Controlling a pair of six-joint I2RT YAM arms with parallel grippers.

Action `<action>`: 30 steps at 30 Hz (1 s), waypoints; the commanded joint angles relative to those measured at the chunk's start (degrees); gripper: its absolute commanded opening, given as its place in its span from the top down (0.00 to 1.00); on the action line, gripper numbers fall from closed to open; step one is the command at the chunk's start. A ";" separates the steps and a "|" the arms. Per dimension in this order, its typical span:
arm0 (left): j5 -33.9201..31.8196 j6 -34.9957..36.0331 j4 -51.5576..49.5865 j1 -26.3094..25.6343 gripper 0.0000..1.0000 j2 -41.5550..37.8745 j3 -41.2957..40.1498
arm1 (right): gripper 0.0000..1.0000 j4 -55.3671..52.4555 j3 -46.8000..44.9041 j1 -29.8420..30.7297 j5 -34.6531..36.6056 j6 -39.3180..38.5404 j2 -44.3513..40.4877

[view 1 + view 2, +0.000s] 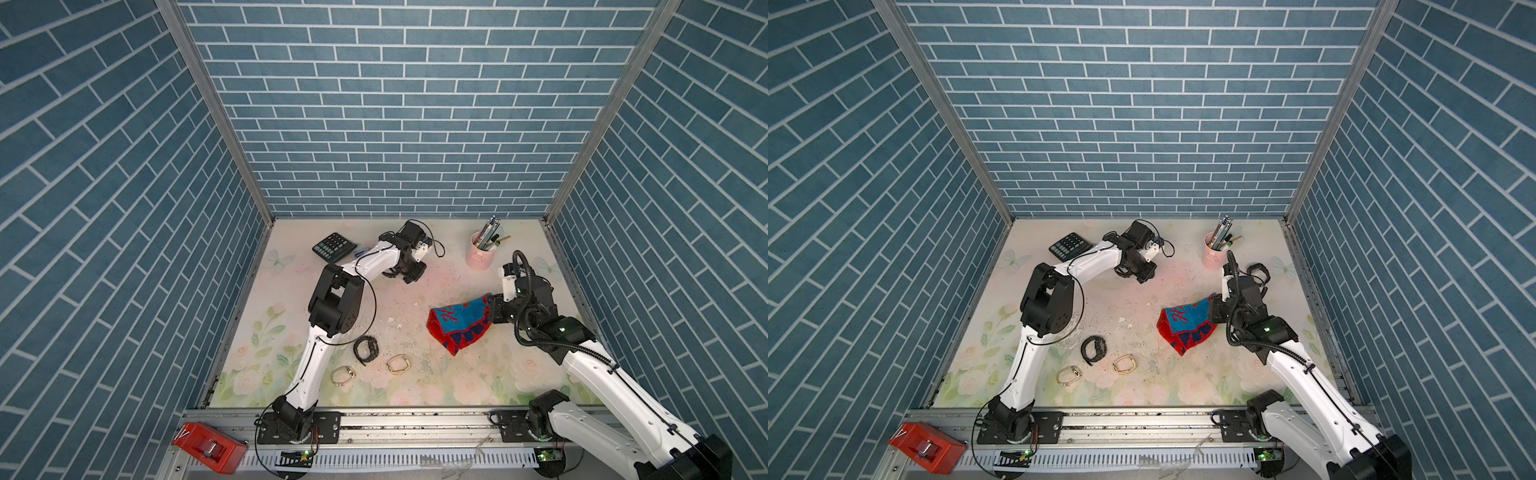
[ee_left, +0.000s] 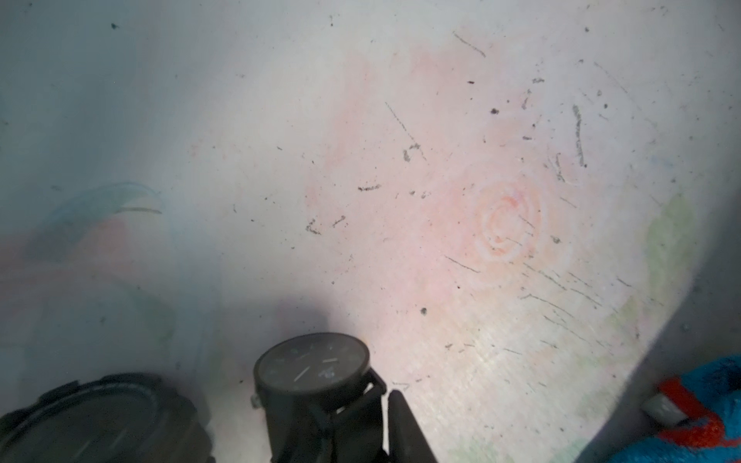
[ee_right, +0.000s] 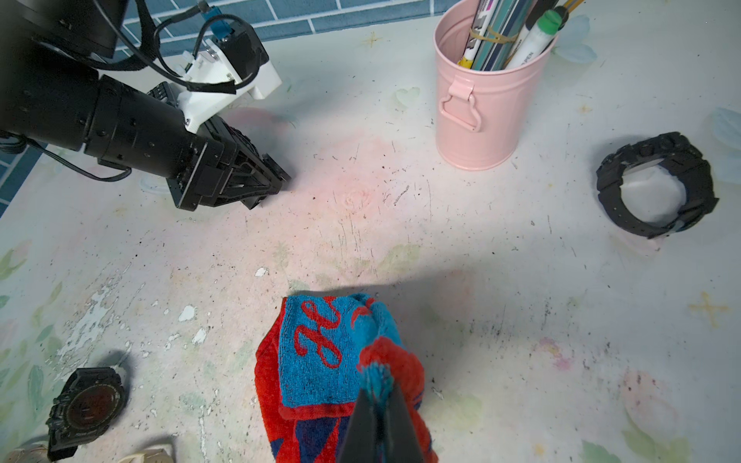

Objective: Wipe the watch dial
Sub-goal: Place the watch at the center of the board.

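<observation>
The left arm reaches to the far middle of the counter, elbow raised, left pincer tipped down toward the surface. A black watch stands dial-up just beside one finger; whether the jaws grip its strap I cannot tell. The right pincer is clamped on a red-and-blue towel, well apart from the watch. A calculator and pink pen bucket flank the left pincer

The towel is fuzzy terry cloth; the watch has a matt black face. The far-right pail looks glossy painted metal, the tabletop matt, scratched, flaking.
</observation>
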 commanded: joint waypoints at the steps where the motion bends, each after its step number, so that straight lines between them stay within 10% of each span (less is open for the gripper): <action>1: -0.43 -1.80 -1.86 0.32 0.74 0.90 1.64 | 1.00 -1.29 1.59 -0.23 1.38 -1.72 -1.32; 16: -0.45 -4.47 0.02 -0.12 0.67 -1.57 -0.48 | 1.00 -2.42 1.76 -0.23 2.16 -2.34 -2.40; 30: 1.34 -5.49 10.63 -0.21 0.63 -21.11 -14.73 | 1.00 -3.83 4.32 -0.25 -0.08 -3.53 -0.69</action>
